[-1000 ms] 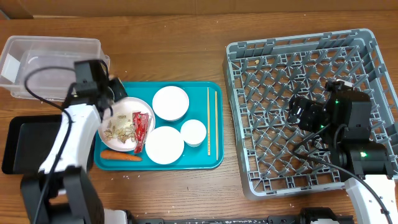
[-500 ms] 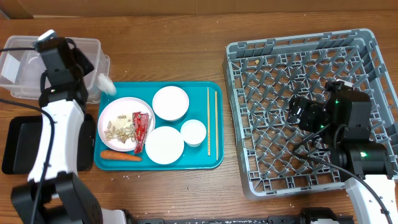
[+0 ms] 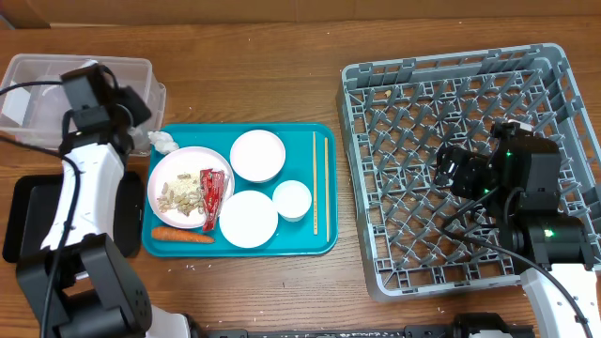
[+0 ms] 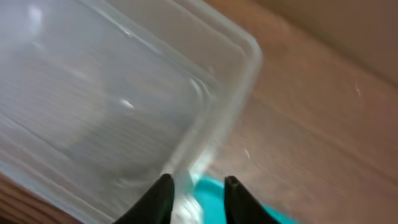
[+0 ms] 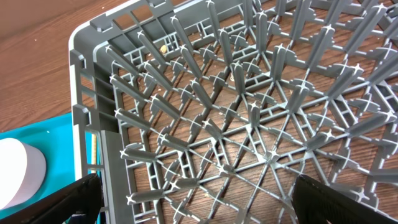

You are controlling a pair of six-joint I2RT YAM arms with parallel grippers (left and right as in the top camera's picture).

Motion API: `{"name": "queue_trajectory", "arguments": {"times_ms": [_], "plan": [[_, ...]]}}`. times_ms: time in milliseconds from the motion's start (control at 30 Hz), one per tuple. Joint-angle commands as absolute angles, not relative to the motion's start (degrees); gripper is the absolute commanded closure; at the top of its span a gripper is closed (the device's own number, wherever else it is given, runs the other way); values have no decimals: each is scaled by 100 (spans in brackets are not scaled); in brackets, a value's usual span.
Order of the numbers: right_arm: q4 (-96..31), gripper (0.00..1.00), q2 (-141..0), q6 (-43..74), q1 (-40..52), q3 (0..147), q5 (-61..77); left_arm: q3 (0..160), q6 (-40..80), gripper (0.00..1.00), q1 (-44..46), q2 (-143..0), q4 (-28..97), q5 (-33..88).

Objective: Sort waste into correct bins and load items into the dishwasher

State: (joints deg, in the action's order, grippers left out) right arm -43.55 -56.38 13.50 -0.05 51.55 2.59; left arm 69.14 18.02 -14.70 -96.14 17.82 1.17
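A teal tray holds a plate of food scraps with a red wrapper, a carrot, two white bowls, a small white cup and chopsticks. My left gripper hangs by the tray's far left corner, beside the clear bin, and is opening; a crumpled white tissue lies on that corner. In the blurred left wrist view the tissue shows past the fingers. My right gripper is open and empty over the grey dish rack, as the right wrist view shows.
A black bin lies left of the tray, below the clear bin. The rack has many upright tines. The cup and the tray's edge show left of the rack.
My left gripper left the plate with the white tissue, swung up and left toward the clear bin, then settled slightly lower by the tray's corner. The right arm has not moved.
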Motion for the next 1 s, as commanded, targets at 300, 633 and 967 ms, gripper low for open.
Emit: {"name": "queue_trajectory", "arguments": {"times_ms": [300, 633, 967], "plan": [[-4346, 0, -5605, 1378, -5, 5299, 268, 6949, 2134, 59, -600, -9598, 3780, -1035], [-4407, 0, -5605, 1380, -5, 5299, 270, 6947, 2644, 55, -593, -10213, 3693, -1415], [-4534, 0, -5605, 1380, -5, 5299, 270, 6949, 2571, 50, -593, -10713, 3199, -1826]]}}
